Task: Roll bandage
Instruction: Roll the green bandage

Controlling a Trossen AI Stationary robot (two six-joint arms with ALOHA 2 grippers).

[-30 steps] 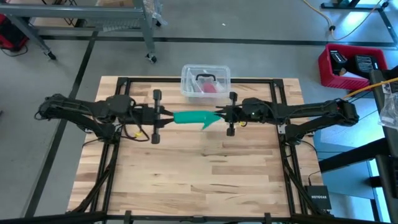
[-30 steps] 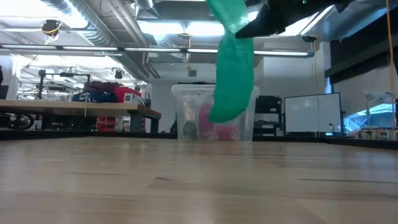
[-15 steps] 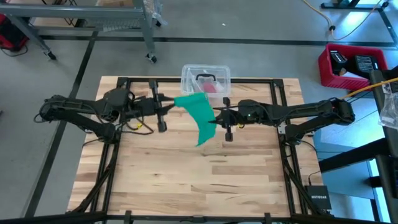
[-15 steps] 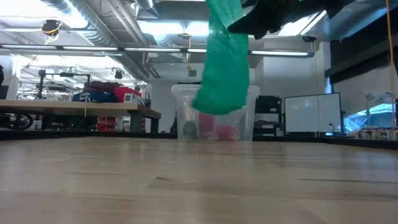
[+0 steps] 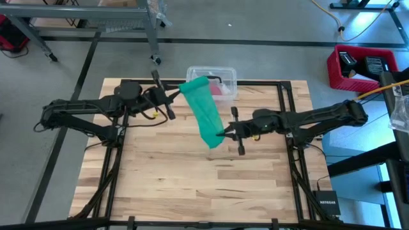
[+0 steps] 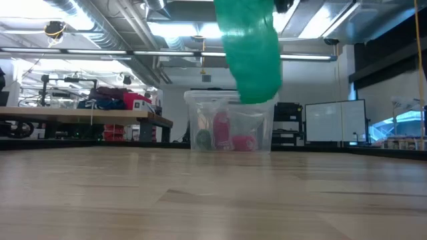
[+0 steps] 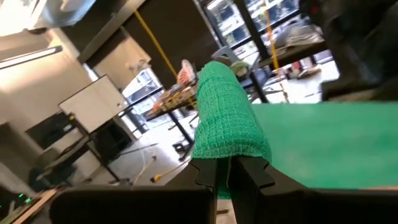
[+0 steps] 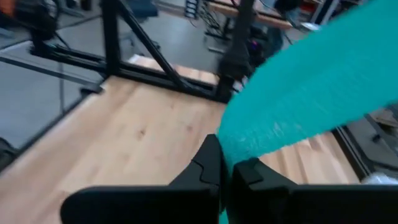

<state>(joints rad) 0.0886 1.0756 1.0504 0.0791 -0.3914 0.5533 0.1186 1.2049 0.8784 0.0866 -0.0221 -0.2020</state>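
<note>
Bandage: the teal-green bandage [image 5: 204, 112] hangs in the air above the counter [image 5: 192, 179], stretched slantwise between both arms, clear of the wood.
Left gripper: the left gripper [image 5: 177, 94] sits near the counter's far edge, its fingers [image 7: 208, 174] clenched on the bandage's upper end.
Right gripper: the right gripper [image 5: 223, 133] is toward the counter's middle, fingers [image 8: 211, 163] pinched tight on the lower end.
Tub: a clear plastic tub [image 5: 225, 76] with pink-red contents stands at the far edge, just behind the bandage.
</note>
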